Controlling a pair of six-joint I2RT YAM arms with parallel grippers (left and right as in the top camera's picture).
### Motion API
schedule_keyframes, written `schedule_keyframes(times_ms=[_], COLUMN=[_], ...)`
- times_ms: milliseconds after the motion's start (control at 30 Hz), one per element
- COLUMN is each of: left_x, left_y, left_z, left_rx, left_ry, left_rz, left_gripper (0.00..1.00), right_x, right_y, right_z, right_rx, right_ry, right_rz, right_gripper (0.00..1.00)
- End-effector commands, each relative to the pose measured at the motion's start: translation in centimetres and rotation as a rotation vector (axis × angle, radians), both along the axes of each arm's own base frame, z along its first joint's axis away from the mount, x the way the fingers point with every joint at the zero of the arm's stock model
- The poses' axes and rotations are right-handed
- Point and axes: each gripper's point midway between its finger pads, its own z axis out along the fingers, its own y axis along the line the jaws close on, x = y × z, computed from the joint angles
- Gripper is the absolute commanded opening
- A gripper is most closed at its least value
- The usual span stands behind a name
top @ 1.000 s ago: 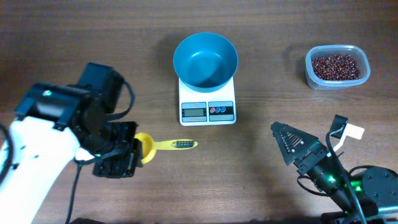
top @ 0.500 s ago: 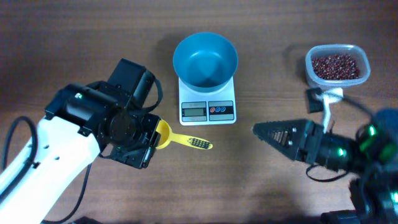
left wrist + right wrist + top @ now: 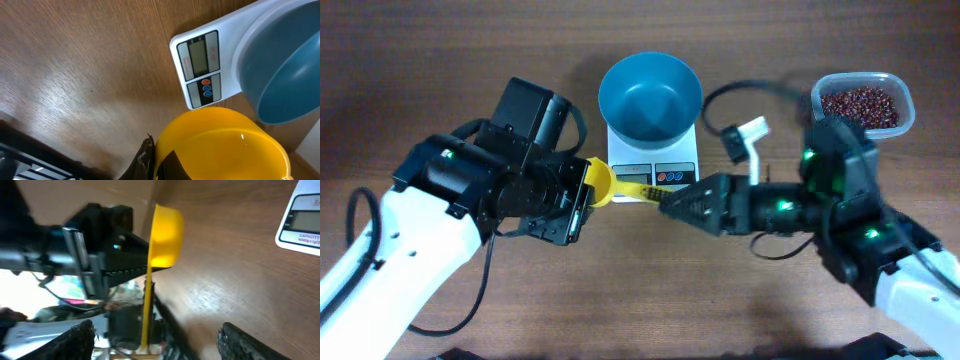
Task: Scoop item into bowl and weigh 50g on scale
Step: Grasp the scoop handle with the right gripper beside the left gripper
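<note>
got yellow scoop (image 3: 602, 183) clamped in left gripper (image 3: 582, 195) at front edge of the scale (image 3: 655, 178), handle inside wide-open right gripper (image 3: 666, 203). seeing blue bowl (image 3: 650, 95) on the scale, beans (image 3: 860, 105) in clear tub (image 3: 814, 112) far right.

bowl (image 3: 650, 95): blue | scale (image 3: 655, 160): white | scoop (image 3: 600, 183): yellow | beans (image 3: 860, 105): reddish-brown | table (image 3: 420, 60): brown woodgrain

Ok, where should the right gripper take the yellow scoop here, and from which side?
Grip the yellow scoop on the free end of its thin handle, coming from the right-arm side. The left gripper clamps the cup end, so only the handle juts out, pointing toward the open right gripper.
</note>
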Motion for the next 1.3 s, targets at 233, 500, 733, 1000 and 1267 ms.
schedule_keyframes(times_ms=[233, 500, 733, 1000, 1267], left_x=[-1.0, -1.2, -1.5, -1.4, -1.8], left_y=[0.2, -0.6, -2.1, -2.4, -3.1], left_z=[-0.4, -0.2, -0.1, 0.1, 0.2], left_rx=[0.036, -0.008, -0.007, -0.023, -0.05], left_ry=[0.005, 0.012, 0.001, -0.005, 0.015], left_rz=[-0.109, -0.133, -0.12, -0.117, -0.112], left_gripper=[0.0, 0.0, 0.0, 0.0, 0.0], right_x=[1.2, 0.5, 0.2, -0.2, -0.2], right_y=[1.6, 2.0, 2.1, 2.2, 2.2], right_z=[0.1, 0.6, 0.7, 0.8, 0.8], right_rx=[-0.039, 0.005, 0.012, 0.02, 0.021], right_ry=[0.003, 0.097, 0.101, 0.107, 0.107], right_rz=[-0.118, -0.102, -0.083, -0.059, -0.058], right_gripper=[0.57, 0.45, 0.36, 0.34, 0.26])
